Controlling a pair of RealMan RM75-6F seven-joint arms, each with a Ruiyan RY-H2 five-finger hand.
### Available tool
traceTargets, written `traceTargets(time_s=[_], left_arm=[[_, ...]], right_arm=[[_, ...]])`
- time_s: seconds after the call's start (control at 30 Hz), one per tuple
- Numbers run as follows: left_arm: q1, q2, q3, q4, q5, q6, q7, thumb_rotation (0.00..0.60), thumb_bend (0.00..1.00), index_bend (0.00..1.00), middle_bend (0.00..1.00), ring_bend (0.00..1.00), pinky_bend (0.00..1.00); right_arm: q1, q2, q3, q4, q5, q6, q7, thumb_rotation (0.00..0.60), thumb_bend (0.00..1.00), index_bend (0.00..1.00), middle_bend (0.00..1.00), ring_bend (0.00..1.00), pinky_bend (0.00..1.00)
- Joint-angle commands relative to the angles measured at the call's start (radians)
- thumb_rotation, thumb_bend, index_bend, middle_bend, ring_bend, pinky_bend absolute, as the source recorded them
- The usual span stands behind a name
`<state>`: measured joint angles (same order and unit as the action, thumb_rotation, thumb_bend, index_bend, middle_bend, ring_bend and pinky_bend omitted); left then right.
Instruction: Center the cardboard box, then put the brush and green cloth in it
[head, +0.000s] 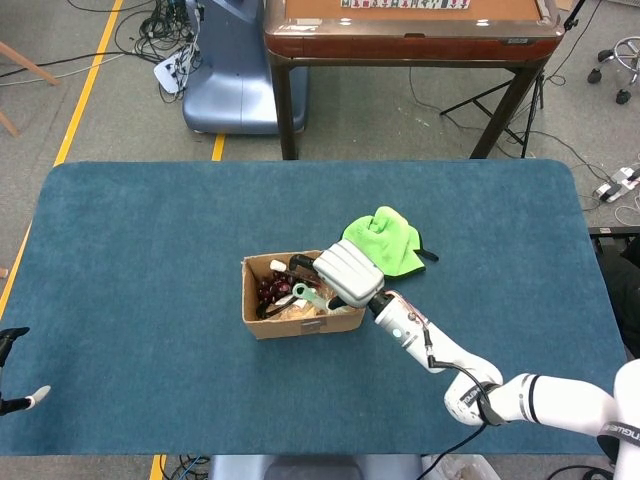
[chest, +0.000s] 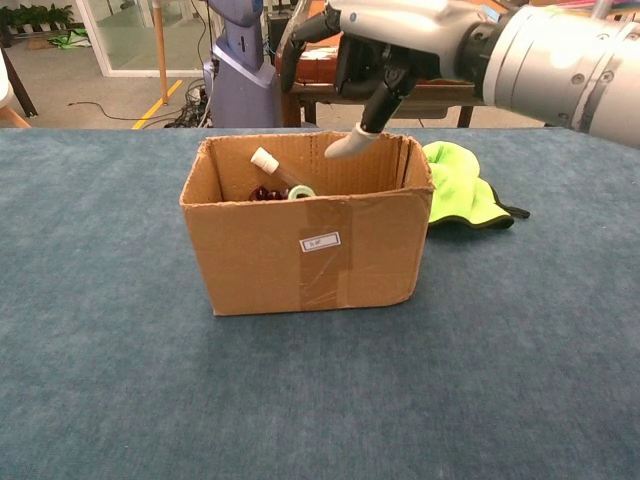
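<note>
The cardboard box (head: 298, 324) (chest: 300, 250) stands open-topped near the table's middle. My right hand (head: 348, 272) (chest: 372, 45) hovers over its right half, fingers (chest: 345, 145) spread and pointing down into it, holding nothing. The brush (head: 306, 294) lies inside the box, and its pale green handle ring (chest: 300, 191) peeks just above the front rim. The green cloth (head: 386, 238) (chest: 455, 185) lies crumpled on the table just right of and behind the box. Only the fingertips of my left hand (head: 18, 372) show at the table's near left edge, apart and empty.
The box also holds a dark red bundle (head: 272, 291) and a white-capped stick (chest: 270, 163). Beyond the blue table's (head: 150, 250) far edge stand a brown wooden table (head: 410, 30) and a blue machine base (head: 235, 70).
</note>
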<state>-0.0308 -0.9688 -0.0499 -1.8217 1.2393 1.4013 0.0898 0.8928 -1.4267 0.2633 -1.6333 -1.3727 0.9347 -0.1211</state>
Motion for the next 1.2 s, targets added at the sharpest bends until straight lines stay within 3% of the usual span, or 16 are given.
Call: traceTargets(time_s=[0.03,0.2,0.37,0.43,0.57,0.8,0.87,1.03,1.2], left_arm=[[0.0,-0.001,0.0,0.0,0.001,0.0,0.0,0.6,0.11,0.18,0.17,0.04,0.23],[0.0,0.0,0.0,0.001,-0.001,0.0,0.002,0.6,0.11,0.18,0.17,0.04,0.23],[-0.005,-0.004,-0.001,0.003,-0.009,-0.007,0.014,0.6,0.11,0.18,0.17,0.04,0.23],[-0.007,-0.006,0.0,0.003,-0.01,-0.009,0.019,0.6,0.11,0.18,0.17,0.04,0.23],[-0.011,-0.011,0.002,0.007,-0.014,-0.016,0.033,0.6,0.11,0.18,0.17,0.04,0.23],[-0.016,-0.016,0.004,0.006,-0.021,-0.023,0.051,0.6,0.11,0.18,0.17,0.04,0.23],[-0.017,-0.018,0.004,0.006,-0.022,-0.024,0.055,0.6,0.11,0.18,0.17,0.04,0.23],[-0.019,-0.02,0.004,0.008,-0.027,-0.028,0.059,0.6,0.11,0.18,0.17,0.04,0.23],[-0.018,-0.018,0.004,0.006,-0.025,-0.025,0.053,0.6,0.11,0.18,0.17,0.04,0.23]], right_arm=[[-0.007,0.002,-0.004,0.008,-0.027,0.032,0.013,0.6,0.0,0.33,1.0,1.0,1.0],[-0.042,0.044,-0.009,0.007,-0.049,0.103,-0.045,0.6,0.0,0.33,0.98,1.0,1.0],[-0.08,0.118,-0.008,0.002,-0.027,0.146,-0.151,0.6,0.0,0.37,0.77,0.86,0.97],[-0.09,0.138,-0.007,0.008,-0.01,0.15,-0.175,0.6,0.0,0.38,0.66,0.77,0.91],[-0.108,0.172,-0.005,0.035,0.043,0.149,-0.232,0.6,0.0,0.42,0.54,0.6,0.76],[-0.12,0.21,-0.013,0.074,0.17,0.088,-0.302,0.6,0.0,0.42,0.3,0.26,0.37],[-0.117,0.217,-0.022,0.087,0.212,0.054,-0.323,0.6,0.0,0.39,0.24,0.2,0.3],[-0.106,0.19,-0.046,0.144,0.275,-0.004,-0.345,0.6,0.0,0.18,0.08,0.05,0.18],[-0.09,0.117,-0.075,0.255,0.271,-0.058,-0.309,0.6,0.0,0.07,0.02,0.0,0.14]])
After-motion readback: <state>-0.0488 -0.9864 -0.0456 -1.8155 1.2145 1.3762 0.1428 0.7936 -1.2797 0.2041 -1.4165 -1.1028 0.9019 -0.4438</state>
